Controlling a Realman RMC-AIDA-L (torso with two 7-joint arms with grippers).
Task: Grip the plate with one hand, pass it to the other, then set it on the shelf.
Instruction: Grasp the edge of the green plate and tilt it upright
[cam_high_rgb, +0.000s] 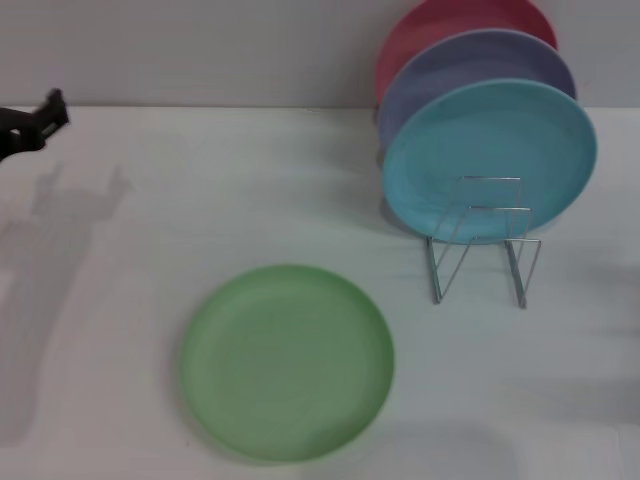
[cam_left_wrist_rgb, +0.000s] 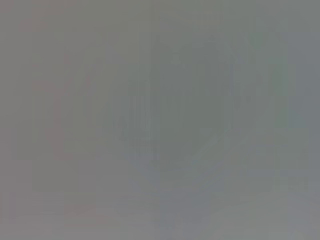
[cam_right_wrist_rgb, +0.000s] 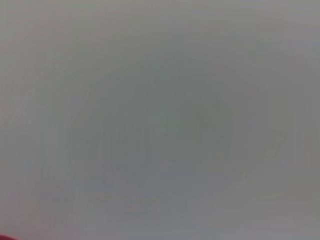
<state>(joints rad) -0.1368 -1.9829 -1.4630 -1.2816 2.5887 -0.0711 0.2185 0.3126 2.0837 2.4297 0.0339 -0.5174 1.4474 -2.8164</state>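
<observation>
Head view: your light green plate (cam_high_rgb: 288, 362) lies flat on the white worktop (cam_high_rgb: 200, 200), lower centre of the frame, a little left of middle. Nothing touches it.

Wire shelf (cam_high_rgb: 481, 240) stands right of centre, up and to the right of the green plate and well apart from it. Its two front legs rest on the worktop; upright bent loops show at the near end, with no plate in them.

Three plates stand on edge in the shelf, filed one behind another toward the upper right of the frame: sky-blue plate (cam_high_rgb: 490, 160) nearest, lavender plate (cam_high_rgb: 470, 65) behind it, red plate (cam_high_rgb: 450, 22) at the back against the pale wall. Each overlaps the next; only the upper rims of the rear two show.

Left claw (cam_high_rgb: 45, 118): a dark tip pokes in at the upper left edge of the frame, raised above the worktop, far from the green plate. Its shadow falls on the worktop below it. You cannot tell from here whether its fingers are spread or closed.

Right claw: not in the head view.

Both wrist views give you only a blank grey field; nothing can be made out in either.
</observation>
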